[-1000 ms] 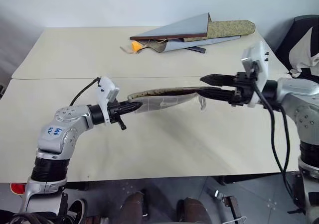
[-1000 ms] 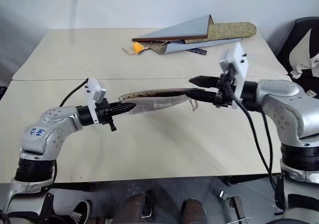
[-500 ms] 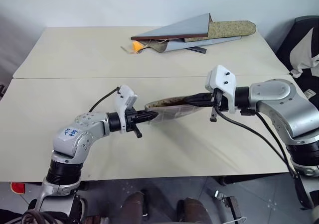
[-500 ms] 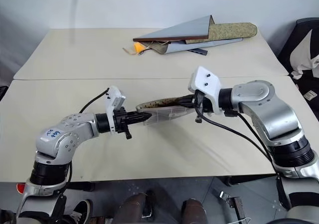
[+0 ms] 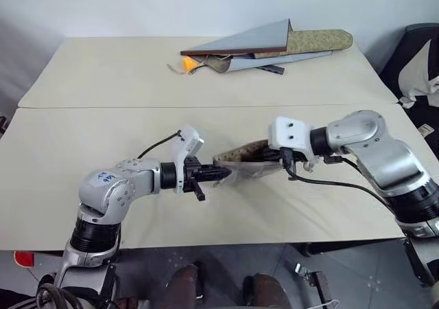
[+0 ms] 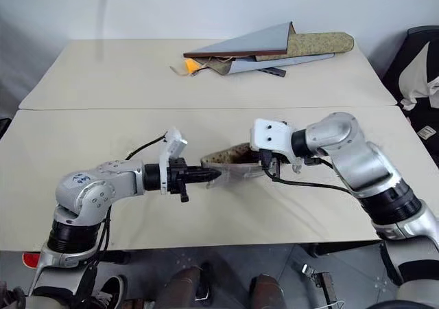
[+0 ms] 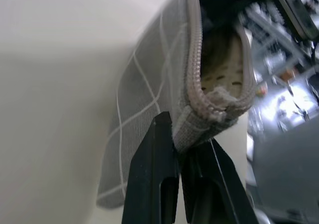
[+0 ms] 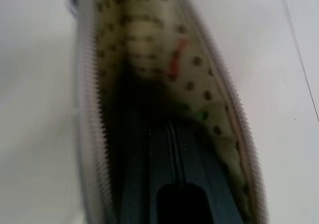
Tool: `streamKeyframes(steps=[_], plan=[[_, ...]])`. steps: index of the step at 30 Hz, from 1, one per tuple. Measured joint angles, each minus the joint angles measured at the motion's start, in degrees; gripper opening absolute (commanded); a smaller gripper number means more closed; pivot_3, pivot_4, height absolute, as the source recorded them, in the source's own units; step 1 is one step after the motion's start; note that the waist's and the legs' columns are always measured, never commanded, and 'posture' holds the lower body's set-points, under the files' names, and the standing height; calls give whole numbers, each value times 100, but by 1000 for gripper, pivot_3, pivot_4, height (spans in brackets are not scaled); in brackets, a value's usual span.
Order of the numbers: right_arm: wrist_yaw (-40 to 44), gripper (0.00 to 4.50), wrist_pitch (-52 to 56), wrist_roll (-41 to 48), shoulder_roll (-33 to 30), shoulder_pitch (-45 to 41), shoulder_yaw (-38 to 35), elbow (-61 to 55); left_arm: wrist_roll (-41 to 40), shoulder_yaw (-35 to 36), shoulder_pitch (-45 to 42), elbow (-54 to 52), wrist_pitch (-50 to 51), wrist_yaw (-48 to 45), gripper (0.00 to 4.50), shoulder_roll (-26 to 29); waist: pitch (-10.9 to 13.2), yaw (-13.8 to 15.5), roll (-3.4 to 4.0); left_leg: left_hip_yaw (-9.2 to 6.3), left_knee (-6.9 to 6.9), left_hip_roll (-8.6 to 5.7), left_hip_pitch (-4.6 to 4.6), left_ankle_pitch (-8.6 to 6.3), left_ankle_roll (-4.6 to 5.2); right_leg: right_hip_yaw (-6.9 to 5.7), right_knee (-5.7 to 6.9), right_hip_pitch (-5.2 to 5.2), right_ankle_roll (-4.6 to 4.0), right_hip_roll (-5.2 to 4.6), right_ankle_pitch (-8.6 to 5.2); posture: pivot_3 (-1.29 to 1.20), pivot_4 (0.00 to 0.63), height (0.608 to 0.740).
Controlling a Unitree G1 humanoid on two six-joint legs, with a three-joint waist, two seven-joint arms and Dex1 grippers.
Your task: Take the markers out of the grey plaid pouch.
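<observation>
Left jaws (image 7: 182,157) pinching the grey plaid pouch's (image 5: 248,166) end, right jaws (image 8: 172,149) together inside it.

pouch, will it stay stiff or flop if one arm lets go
Probably flop: the pouch is thin fabric, bowed between the left gripper and right gripper. Likely light, since one corner pinch carries its end. The open zip mouth would likely sag shut.

The two head views look forward and down from above the near edge of the bench (image 5: 103,82), sharing both arms, the grey plaid pouch (image 6: 233,163) and the far folders (image 5: 260,44). The left wrist view sits very close against the pouch's zip end, looking along the left pincer (image 7: 179,154). The right wrist view looks along the right pincer (image 8: 172,159), straight into the pouch's open mouth.
</observation>
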Motion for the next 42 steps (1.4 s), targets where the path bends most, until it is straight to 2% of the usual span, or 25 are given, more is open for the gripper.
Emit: streamKeyframes(steps=[3, 5, 7, 16, 21, 24, 28, 42], plan=[[67, 25, -232, -369, 248, -62, 269, 275, 118, -106, -126, 235, -210, -16, 0, -65, 0, 14, 0, -5, 7, 0, -2, 0, 0, -6, 0, 4, 0, 0, 0, 0, 150, 740], [157, 394, -275, -481, 330, -100, 329, 298, 193, -112, -235, 436, -290, 17, 0, -114, 0, 16, 0, -11, 13, -2, -6, 0, 0, -10, -1, 8, 0, -1, 0, 0, 150, 740], [231, 917, -282, -542, 334, -149, 329, 392, 205, -79, -247, 512, -318, 47, 0, -164, 0, 16, 0, -15, 13, -3, -5, 0, 0, -11, -2, 11, 0, -1, 0, 0, 150, 740], [398, 3890, -404, -768, 496, -198, 325, 453, 390, -187, -276, 709, -660, 19, 0, -215, 0, 7, 0, -20, 15, -3, -6, 0, -1, -17, -1, 12, 0, 0, 0, 0, 150, 740], [430, 3890, -569, -951, 496, -136, 333, 447, 410, -191, -274, 709, -662, 36, 0, -258, 0, 7, 0, -20, 15, -3, -5, -1, -1, -16, 0, 12, 0, 0, 0, 0, 150, 740], [422, 3275, -785, -1148, 530, -109, 409, 516, 413, -191, -246, 707, -662, 42, 0, -281, 0, 7, 0, -20, 15, -4, -5, -1, -1, -16, -1, 13, 0, 0, 0, 0, 150, 740], [448, 1920, -900, -1303, 559, -56, 516, 624, 421, -184, -243, 702, -662, 76, 0, -285, 0, 10, 0, -21, 17, -4, -6, -1, -1, -17, -1, 14, 0, 0, 0, 0, 150, 740], [490, 1920, -1295, -1979, 555, -33, 572, 841, 420, -177, -240, 693, -655, 247, 0, -457, 0, 8, 0, -23, 18, -4, -5, -1, -1, -19, -1, 16, 0, 0, 0, 0, 150, 740]])
